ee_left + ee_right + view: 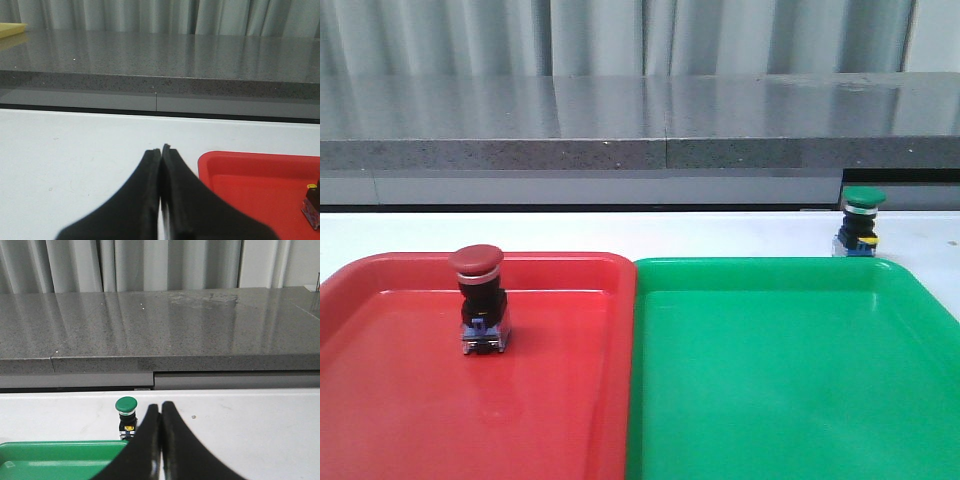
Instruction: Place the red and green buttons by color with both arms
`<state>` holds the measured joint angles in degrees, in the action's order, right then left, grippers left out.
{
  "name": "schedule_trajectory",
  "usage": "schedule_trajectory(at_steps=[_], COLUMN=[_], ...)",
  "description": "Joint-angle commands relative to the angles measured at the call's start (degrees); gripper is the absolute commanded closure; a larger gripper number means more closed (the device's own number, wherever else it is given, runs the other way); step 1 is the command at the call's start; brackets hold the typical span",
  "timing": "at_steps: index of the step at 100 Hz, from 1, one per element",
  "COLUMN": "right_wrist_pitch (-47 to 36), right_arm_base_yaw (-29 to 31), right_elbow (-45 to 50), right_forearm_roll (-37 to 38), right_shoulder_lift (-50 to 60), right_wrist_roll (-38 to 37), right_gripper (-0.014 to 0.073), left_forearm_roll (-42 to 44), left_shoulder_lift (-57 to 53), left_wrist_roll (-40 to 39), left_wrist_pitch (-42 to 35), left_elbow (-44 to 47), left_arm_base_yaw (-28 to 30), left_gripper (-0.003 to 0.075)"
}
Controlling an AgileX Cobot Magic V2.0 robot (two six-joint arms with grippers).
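Front view: one button sorted, one waiting

Red button (479,300) stands upright in the red tray (380,400), matching its colour. Green button (126,416) sits on the table just beyond the green tray (50,457), near the right gripper (160,412), whose fingers are pressed together, empty. Left gripper (161,155) likewise clenched on nothing.

My matt black fingers (150,200) hang over a smooth white worktop (75,150); red tray (400,420) and green tray (790,400) look like glossy plastic.

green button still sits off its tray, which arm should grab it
Right. The green button stands on the white table just behind the green tray, close to the right gripper; the left gripper is beside the red tray.
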<state>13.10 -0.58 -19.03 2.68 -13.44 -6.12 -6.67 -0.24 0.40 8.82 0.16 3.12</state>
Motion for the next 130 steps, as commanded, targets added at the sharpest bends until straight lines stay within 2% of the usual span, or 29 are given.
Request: schedule_trajectory(at_steps=[1, 39, 58, 70, 80, 104, 113, 130], right_wrist_pitch=[-3.64, -4.39, -1.75, 3.39, 7.43, 15.54, 19.91, 28.44], right_arm_base_yaw=[0.36, -0.28, -0.28, -0.47, -1.01, -1.52, -1.7, -3.81], right_elbow=[-5.28, -20.29, -26.72, -31.53, -35.58, -44.79, -48.74, -57.86], right_forearm_roll=[0.6, 2.04, 1.9, 1.79, 1.66, -0.83, -3.12, -3.44], right_shoulder_lift=[-6.65, -29.4, -38.81, -45.17, -50.92, -63.52, -68.15, -76.08], right_wrist_roll=[0.03, 0.03, 0.03, 0.03, 0.03, 0.03, 0.03, 0.08], right_gripper=[0.0658, 0.0658, 0.0656, 0.0637, 0.0521, 0.0052, -0.0003, -0.0003], left_forearm_roll=[-0.41, -0.41, -0.41, -0.41, -0.41, -0.41, -0.41, -0.41], left_shoulder_lift=[-1.92, -1.92, -1.92, -1.92, -1.92, -1.92, -1.92, -1.92], left_wrist_roll=[-0.4, -0.4, -0.4, -0.4, -0.4, -0.4, -0.4, -0.4], left_wrist_pitch=[-4.05, -4.05, -4.05, -4.05, -4.05, -4.05, -4.05, -4.05], left_elbow=[0.6, 0.6, 0.6, 0.6, 0.6, 0.6, 0.6, 0.6], left_arm_base_yaw=[0.09, 0.09, 0.09, 0.09, 0.09, 0.09, 0.09, 0.09], left_gripper=[0.0741, 0.0741, 0.0741, 0.0741, 0.0741, 0.0741, 0.0741, 0.0741])
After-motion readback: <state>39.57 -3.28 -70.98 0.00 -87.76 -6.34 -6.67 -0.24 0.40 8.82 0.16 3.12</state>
